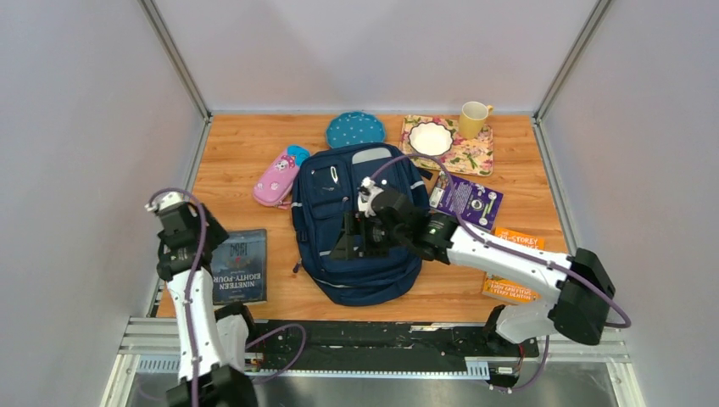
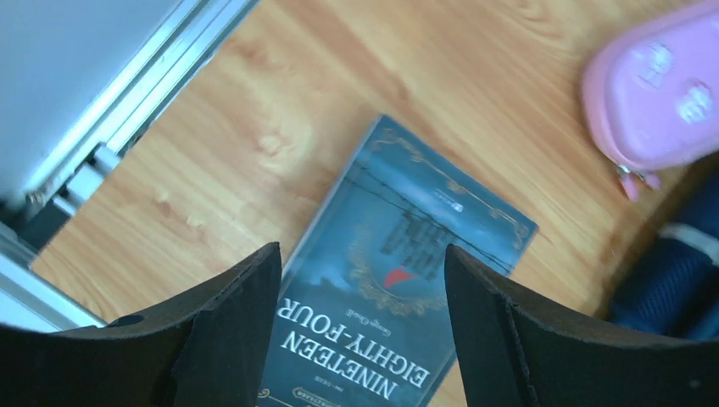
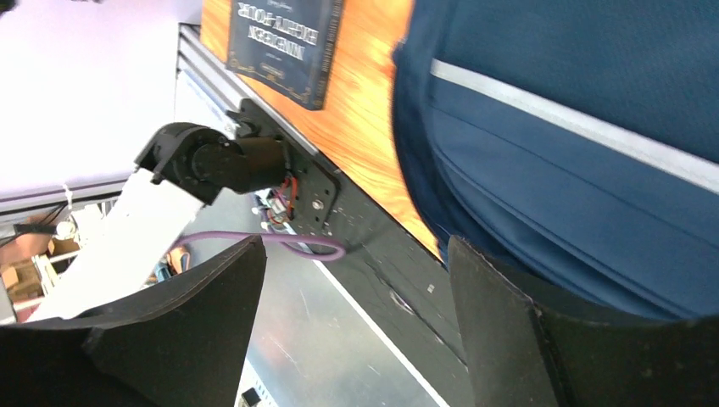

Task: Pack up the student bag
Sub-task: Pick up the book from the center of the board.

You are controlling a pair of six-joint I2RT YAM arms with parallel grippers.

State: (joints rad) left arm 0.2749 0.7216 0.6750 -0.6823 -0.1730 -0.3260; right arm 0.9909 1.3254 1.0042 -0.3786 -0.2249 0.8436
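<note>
Clutter rings the student bag (image 1: 373,275), a navy backpack lying flat at the middle of the wooden table (image 1: 237,144) in the top view, its grey panel toward the back wall. The right gripper (image 3: 349,254) sits over the bag's front; its jaws are spread with nothing between them, and whether it touches the fabric cannot be told. The left gripper (image 2: 363,254), at the left of the frame, hangs with jaws equally spread and empty above a dark "Nineteen Eighty-Four" paperback (image 2: 398,280) lying near the table's front left edge. A pink pencil case (image 1: 277,180) lies just beside the bag's upper left corner. A purple packet (image 1: 470,199) and an orange book (image 1: 513,263) lie to the right. A yellow mug (image 1: 473,119) stands at the upper right.
</note>
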